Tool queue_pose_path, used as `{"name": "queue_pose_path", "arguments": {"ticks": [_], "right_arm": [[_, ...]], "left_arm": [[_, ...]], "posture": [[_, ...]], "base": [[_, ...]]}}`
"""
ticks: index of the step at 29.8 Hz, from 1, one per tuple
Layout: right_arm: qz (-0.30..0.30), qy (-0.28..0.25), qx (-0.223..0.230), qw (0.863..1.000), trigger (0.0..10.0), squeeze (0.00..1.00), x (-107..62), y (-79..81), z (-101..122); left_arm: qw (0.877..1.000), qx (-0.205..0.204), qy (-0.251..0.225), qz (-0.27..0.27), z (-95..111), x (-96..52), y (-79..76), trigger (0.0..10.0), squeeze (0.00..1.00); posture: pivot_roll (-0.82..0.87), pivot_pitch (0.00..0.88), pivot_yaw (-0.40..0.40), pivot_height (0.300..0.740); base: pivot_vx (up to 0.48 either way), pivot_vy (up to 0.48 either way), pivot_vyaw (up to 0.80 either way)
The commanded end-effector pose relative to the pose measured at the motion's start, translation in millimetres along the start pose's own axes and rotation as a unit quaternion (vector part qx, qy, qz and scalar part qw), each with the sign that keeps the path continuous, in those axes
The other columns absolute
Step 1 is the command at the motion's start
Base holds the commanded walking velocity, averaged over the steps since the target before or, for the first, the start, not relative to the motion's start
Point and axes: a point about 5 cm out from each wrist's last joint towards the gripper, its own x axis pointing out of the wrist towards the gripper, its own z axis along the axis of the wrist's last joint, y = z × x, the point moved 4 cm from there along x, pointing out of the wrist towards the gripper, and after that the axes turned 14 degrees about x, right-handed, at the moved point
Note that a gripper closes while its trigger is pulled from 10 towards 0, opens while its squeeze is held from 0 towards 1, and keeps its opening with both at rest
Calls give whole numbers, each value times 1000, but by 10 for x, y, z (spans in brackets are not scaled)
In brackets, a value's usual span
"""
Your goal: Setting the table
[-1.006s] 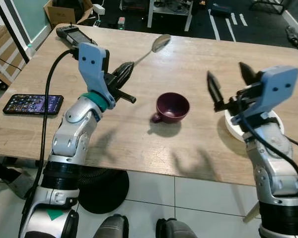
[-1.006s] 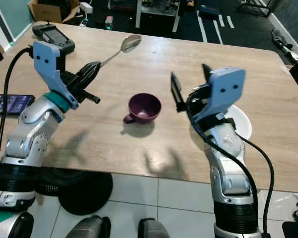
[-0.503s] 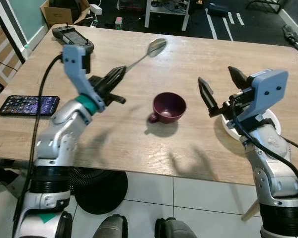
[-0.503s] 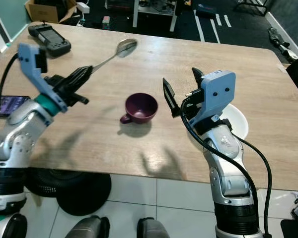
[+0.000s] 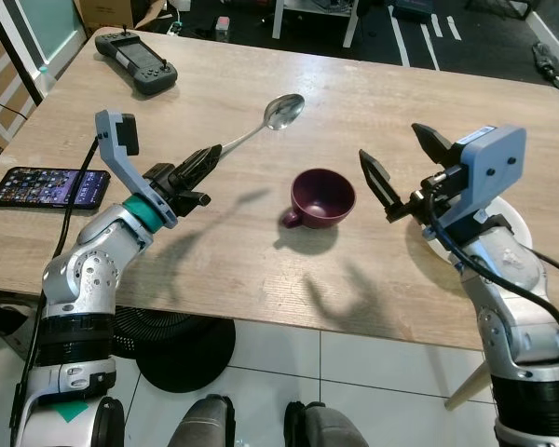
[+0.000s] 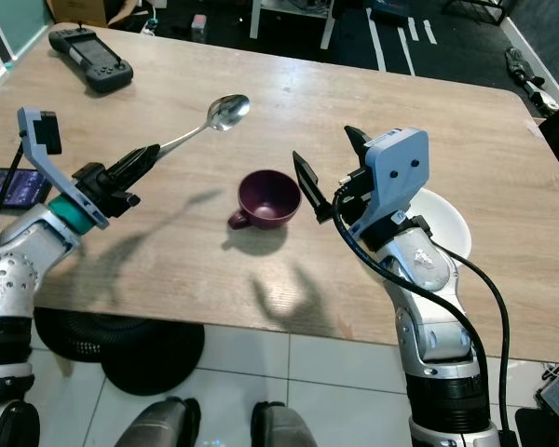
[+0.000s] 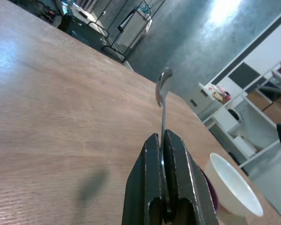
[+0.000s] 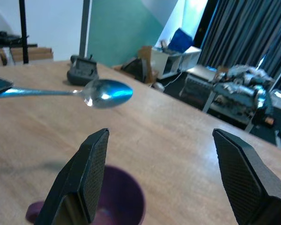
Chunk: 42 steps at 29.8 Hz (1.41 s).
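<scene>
— Since the head views look down on the whole surface (image 5: 373,270), where does the spoon (image 5: 261,124) sit?

— It is off the wood, carried by the left gripper (image 5: 197,166), whose jaws are pinched tight on the handle end. The bowl points away from the robot, up the surface, probably so the spoon can be laid down flat near the purple cup (image 5: 321,197).

— And the other arm?

— In the right eye view the right gripper (image 6: 324,172) hovers just beside the cup with its jaws spread wide and nothing in them, likely ready to take the cup. The white bowl (image 6: 452,219) lies behind that arm, set back from the near edge. A phone (image 5: 47,186) and a black controller (image 5: 136,61) lie well apart on the robot's left.

— What does the left wrist view add?

— Its two black fingers (image 7: 151,187) are pressed together with the thin handle clamped between them, the spoon standing edge-on above the wood. The grip is at the very end, so I judge the spoon could swivel.

— The right wrist view?

— The left of the wide-set fingers (image 8: 86,173) partly hides the cup below, with the spoon's bowl floating beyond it, held level above the wood.
</scene>
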Motion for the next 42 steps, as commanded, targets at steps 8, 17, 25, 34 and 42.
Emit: {"name": "queue_pose_path", "arguments": {"ticks": [8, 17, 25, 34, 42], "right_arm": [[5, 19, 9, 1000, 10000, 0, -85, 43, -51], [7, 18, 11, 1000, 10000, 0, -95, 58, -52], [14, 18, 20, 1000, 10000, 0, -56, 109, -90], [15, 15, 22, 1000, 10000, 0, -27, 114, -82], [10, 13, 23, 1000, 10000, 0, -32, 105, -74]], "left_arm": [[985, -146, 11, 95, -332, 205, 31, 10000, 0], [967, -148, 124, 165, -576, 1, -172, 10000, 0], [956, -66, 172, 228, -561, -408, -6, 10000, 0], [967, -100, 129, 193, -500, -123, -80, 10000, 1000], [972, -115, 126, 160, -471, 11, -222, 10000, 1000]], "posture": [[34, 126, 10, 740], [64, 119, 15, 740], [95, 104, 16, 740], [81, 96, 16, 740], [68, 93, 22, 740]], "base": [[0, 0, 0], [0, 0, 0], [0, 0, 0], [0, 0, 0], [0, 0, 0]]}}
